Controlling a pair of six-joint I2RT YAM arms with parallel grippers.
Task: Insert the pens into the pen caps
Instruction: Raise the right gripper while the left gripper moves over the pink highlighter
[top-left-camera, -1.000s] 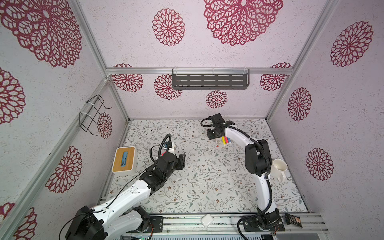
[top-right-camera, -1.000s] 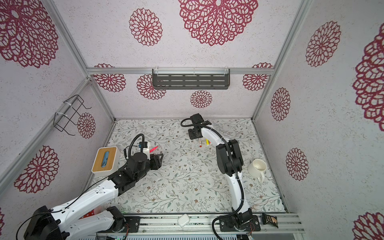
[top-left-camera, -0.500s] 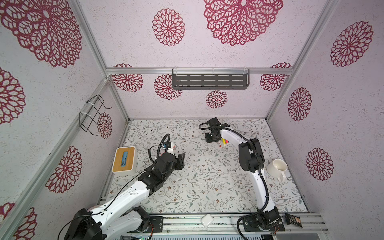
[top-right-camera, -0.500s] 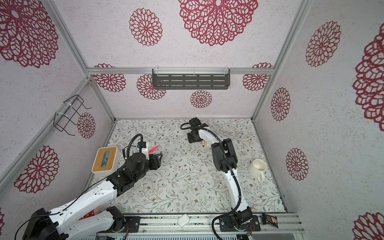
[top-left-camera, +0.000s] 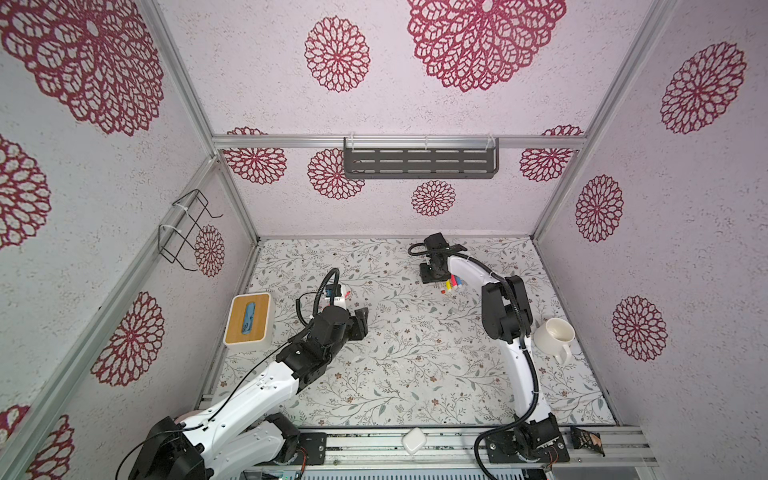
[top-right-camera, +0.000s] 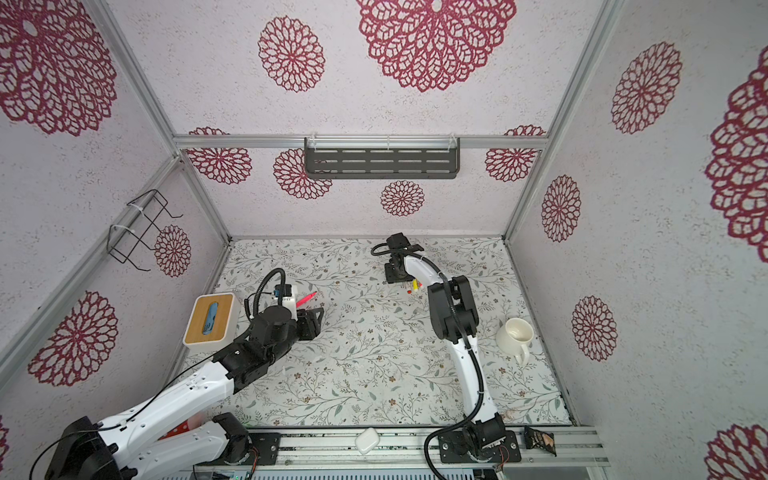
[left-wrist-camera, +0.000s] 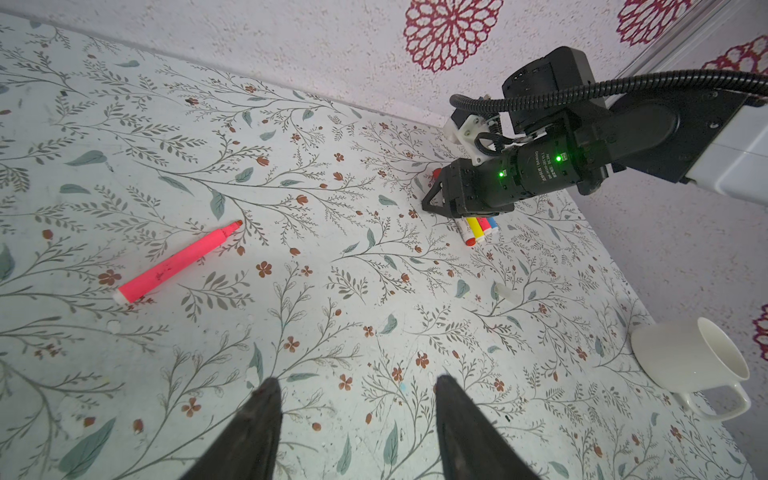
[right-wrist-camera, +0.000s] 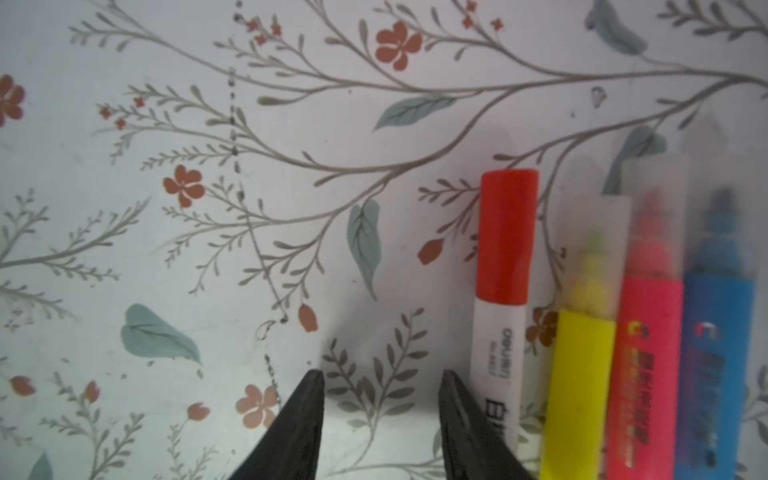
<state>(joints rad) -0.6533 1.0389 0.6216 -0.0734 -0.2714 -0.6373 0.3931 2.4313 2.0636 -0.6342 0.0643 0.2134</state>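
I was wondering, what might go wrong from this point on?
The right gripper hangs open right beside the red-capped white pen; a sideways move may knock it into the yellow pen. The loose translucent cap barely shows against the floral mat, so the left gripper may miss it.

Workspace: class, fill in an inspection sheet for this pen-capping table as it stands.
Surface: floral mat, flat.
Job's things: four capped pens side by side; uncapped pink pen alone; pale cap loose.
Clutter: mug, wood-lidded box.
Grippers: left gripper open, empty; right gripper open, empty, beside those pens.
Cables: black hose looped at each wrist.
Surroundings: flowered walls, grey shelf, wire rack.
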